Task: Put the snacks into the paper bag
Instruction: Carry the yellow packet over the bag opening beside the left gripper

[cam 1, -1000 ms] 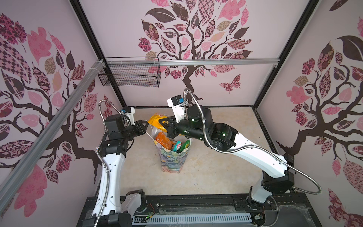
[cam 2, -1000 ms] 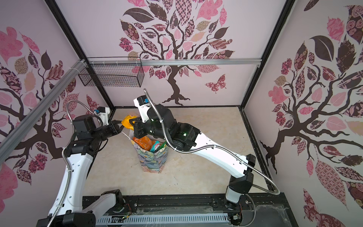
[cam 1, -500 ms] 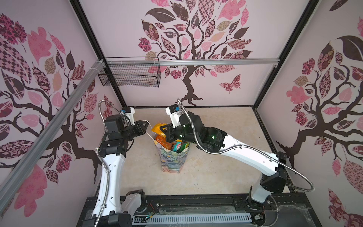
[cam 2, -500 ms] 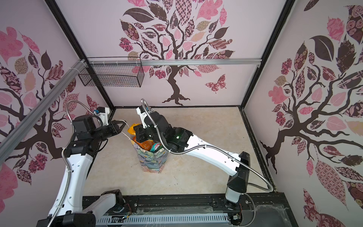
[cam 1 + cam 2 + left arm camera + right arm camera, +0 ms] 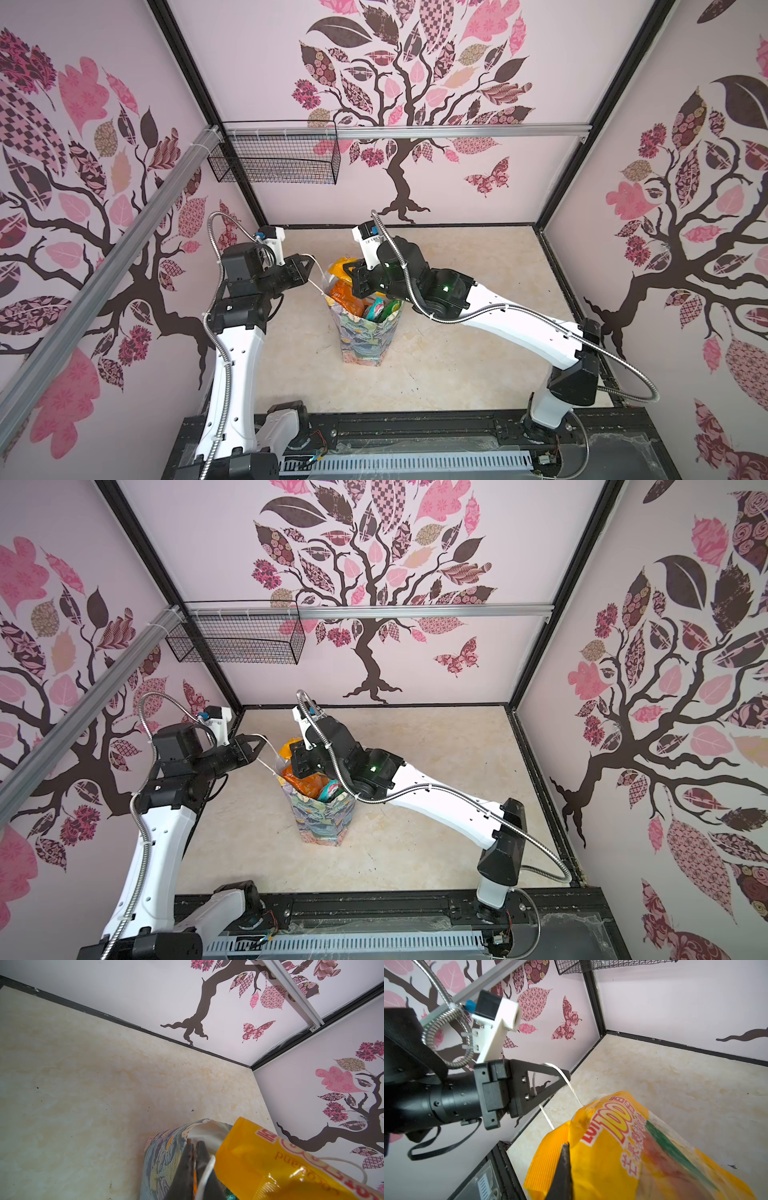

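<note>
- Yellow foil catches the eye: the yellow packet is pinched by its ribbed end seam in the right jaws, which are pressed tight together on it.
- The packet sits tilted at the far rim of the bag, over the mouth. I cannot tell how deep its lower end reaches.
- The left jaws are all but together, clamped on one white cord handle. The cord runs taut from their tip down to the bag's left rim.
- The bag stands upright on the surface, between the two arms, its mouth open upward.
- Inside, an orange packet fills the left of the mouth. A teal packet and a green packet are wedged beside it on the right, all close to rim level.
- The right arm reaches in low from the right and crosses over the bag's right rim. The left arm stands tall beside the left wall, its wrist just off that wall.
- The bag is well apart from every wall. Open surface spreads behind it to the back wall, and widely to its right and front.
- The wire basket hangs high on the back rail, well above both arms.
</note>
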You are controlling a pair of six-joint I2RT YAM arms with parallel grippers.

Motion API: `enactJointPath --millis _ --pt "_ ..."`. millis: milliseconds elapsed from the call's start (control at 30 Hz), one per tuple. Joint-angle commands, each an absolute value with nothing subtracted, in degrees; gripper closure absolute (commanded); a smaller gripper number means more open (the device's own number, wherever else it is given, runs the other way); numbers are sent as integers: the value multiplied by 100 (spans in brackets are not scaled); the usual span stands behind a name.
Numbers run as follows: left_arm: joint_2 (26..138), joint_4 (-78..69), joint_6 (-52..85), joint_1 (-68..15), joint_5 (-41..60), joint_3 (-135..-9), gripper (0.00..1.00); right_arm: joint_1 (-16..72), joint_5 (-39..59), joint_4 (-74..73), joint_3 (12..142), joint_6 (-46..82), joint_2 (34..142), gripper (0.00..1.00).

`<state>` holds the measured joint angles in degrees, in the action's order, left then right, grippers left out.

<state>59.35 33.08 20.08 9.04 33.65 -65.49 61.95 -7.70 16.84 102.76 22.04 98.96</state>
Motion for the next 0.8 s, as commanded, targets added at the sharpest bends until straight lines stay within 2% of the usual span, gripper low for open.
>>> enactJointPath --millis 0,433,767 --pt "5836 3162 1936 946 3325 -6459 91 6166 -789 1330 10406 1596 9930 100" --pt "5821 3155 1942 1014 3305 -6453 91 6440 -1656 1917 10750 664 10343 100" --pt "5807 3138 1943 1024 3375 -6435 91 6504 -1511 1916 10817 714 10512 98"
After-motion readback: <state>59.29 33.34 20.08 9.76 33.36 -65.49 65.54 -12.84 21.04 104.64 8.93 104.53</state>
